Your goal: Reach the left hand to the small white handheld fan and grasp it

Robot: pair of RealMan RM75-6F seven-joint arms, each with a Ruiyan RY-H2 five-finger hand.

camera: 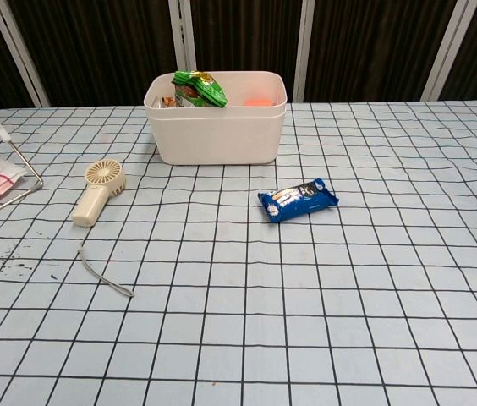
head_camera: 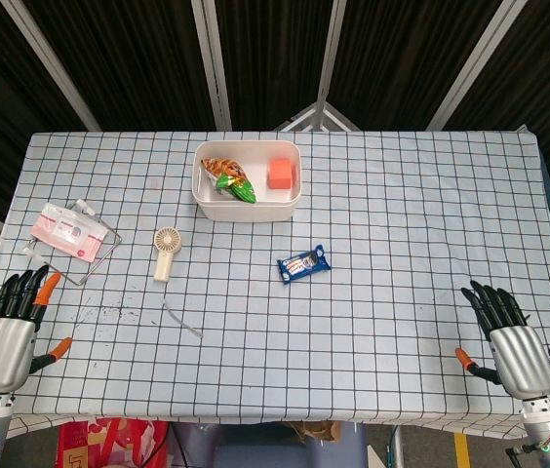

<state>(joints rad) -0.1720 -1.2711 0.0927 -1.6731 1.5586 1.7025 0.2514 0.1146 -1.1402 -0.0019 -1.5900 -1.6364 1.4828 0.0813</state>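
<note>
Small white handheld fan (head_camera: 166, 252): lies flat on the checked tabletop (head_camera: 402, 224), round head toward the white bin (head_camera: 248, 181), handle toward the near edge, a thin cord (camera: 103, 272) trailing just beside it. Likely light, rigid plastic, smooth and apt to slide; grille probably the weak part, so best taken around the straight handle. Left hand (head_camera: 10, 331): at the near left corner, well apart from the fan, fingers extended and holding nothing; right hand (head_camera: 509, 336) likewise at the near right corner.
</note>
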